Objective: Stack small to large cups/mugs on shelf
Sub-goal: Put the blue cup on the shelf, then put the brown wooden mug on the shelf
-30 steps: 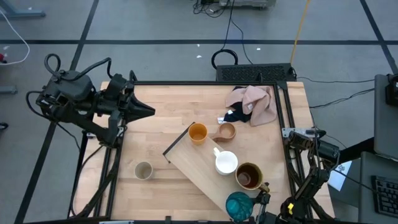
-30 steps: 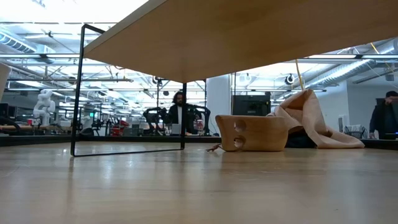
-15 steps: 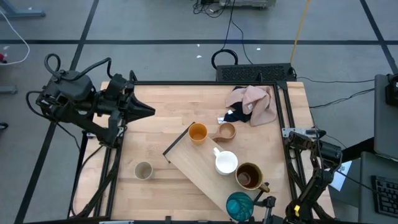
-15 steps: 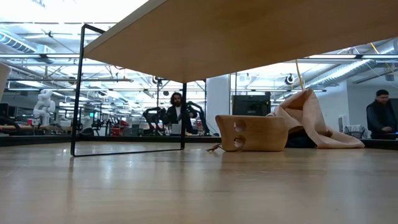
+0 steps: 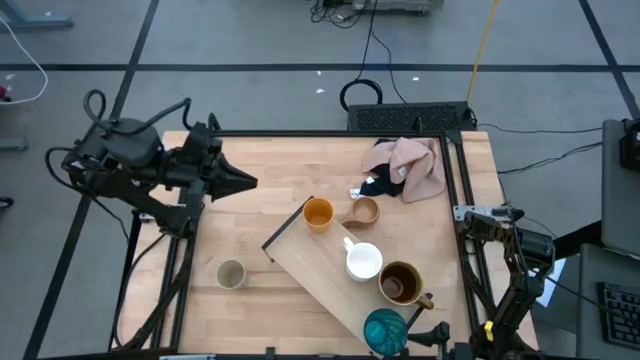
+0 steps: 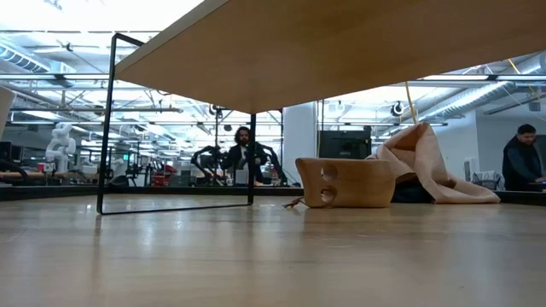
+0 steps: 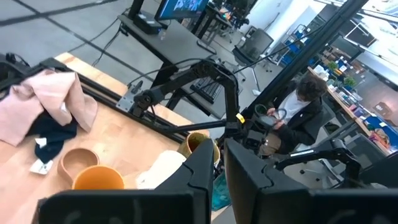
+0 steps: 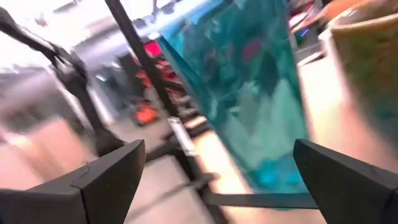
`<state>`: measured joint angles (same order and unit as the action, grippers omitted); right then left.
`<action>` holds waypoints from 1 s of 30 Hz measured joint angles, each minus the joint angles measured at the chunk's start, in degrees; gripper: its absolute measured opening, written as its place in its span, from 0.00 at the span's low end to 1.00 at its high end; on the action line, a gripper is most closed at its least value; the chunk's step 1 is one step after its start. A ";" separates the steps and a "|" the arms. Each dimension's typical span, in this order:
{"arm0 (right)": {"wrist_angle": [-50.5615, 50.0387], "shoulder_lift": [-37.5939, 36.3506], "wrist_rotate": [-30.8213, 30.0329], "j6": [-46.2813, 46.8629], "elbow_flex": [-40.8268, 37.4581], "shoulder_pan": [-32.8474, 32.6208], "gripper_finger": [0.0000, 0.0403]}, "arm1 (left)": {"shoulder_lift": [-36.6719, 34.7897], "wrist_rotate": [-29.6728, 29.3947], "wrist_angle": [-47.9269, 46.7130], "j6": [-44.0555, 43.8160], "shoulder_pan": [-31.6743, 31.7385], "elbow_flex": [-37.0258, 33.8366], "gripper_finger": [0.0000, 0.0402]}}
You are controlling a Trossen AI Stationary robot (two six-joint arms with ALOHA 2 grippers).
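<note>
Right gripper: jaws wide apart, nothing held, level with teal cup at shelf near end, likely lining up grasp. Left gripper: jaws nearly together, empty, parked over counter far-left. Beige cup off shelf.

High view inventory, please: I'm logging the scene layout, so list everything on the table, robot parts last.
shelf: 1, light wood, lying diagonally on the table
orange cup: 1, shelf's far end
white mug: 1, mid-shelf
dark brown mug: 1, beside white mug
teal cup: 1, near edge
tan cup: 1, off shelf
beige-grey cup: 1, alone, left
cloths: pink over navy, far right
left gripper: shut, far left
right gripper: open, beside teal cup
</note>
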<state>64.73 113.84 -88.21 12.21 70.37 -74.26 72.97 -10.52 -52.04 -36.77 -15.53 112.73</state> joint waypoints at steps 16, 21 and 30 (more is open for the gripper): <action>22.11 -2.93 14.81 -2.62 0.02 3.65 0.99 | 4.70 2.50 0.08 -3.00 -0.15 -0.02 0.09; 19.45 -6.27 14.90 -3.63 0.02 -0.45 0.99 | 4.70 3.05 0.12 -3.10 -1.30 -0.02 0.09; 18.89 -8.98 14.76 -4.20 0.00 -3.79 0.99 | 4.68 3.08 0.05 -2.70 -2.29 -0.02 0.09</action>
<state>83.63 104.85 -73.45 8.00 70.37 -78.05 77.65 -7.44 -52.00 -39.47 -17.82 112.71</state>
